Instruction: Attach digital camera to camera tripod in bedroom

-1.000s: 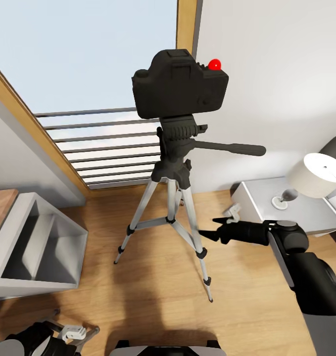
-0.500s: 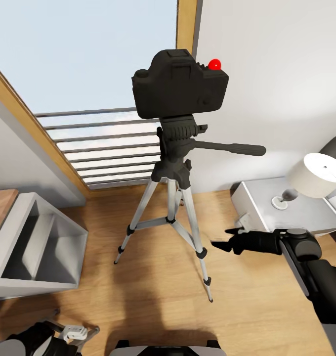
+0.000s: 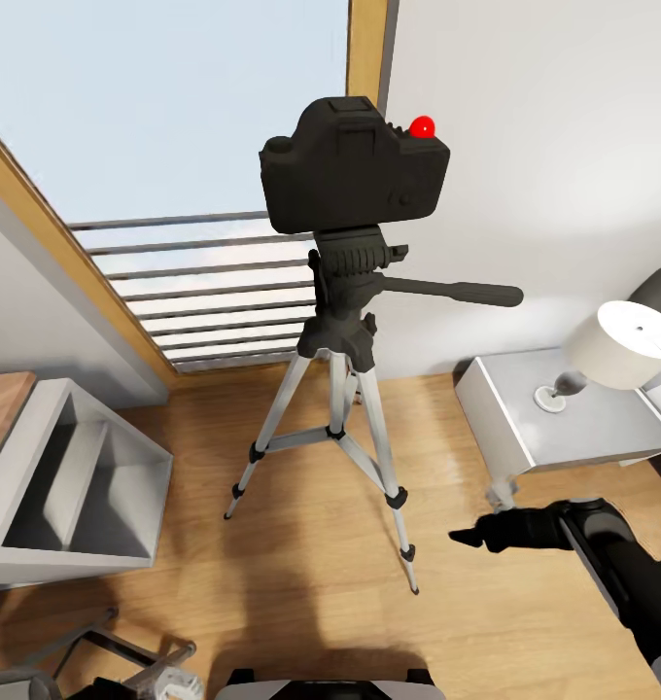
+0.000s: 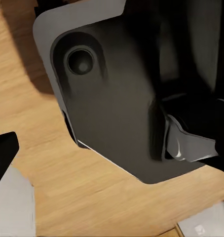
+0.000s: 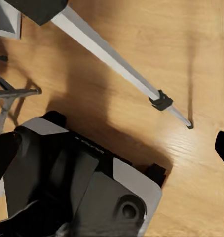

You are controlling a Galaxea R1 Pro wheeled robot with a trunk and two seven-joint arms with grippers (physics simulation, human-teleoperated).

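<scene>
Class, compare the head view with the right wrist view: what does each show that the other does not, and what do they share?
Head view alone: the camera seated on the tripod head, the window, the nightstand with its lamp, a grey shelf, and the right pincer low by the nightstand. Right wrist view alone: the robot's base from close above. Shared: a silver tripod leg with its black joint, and the wood floor.
</scene>
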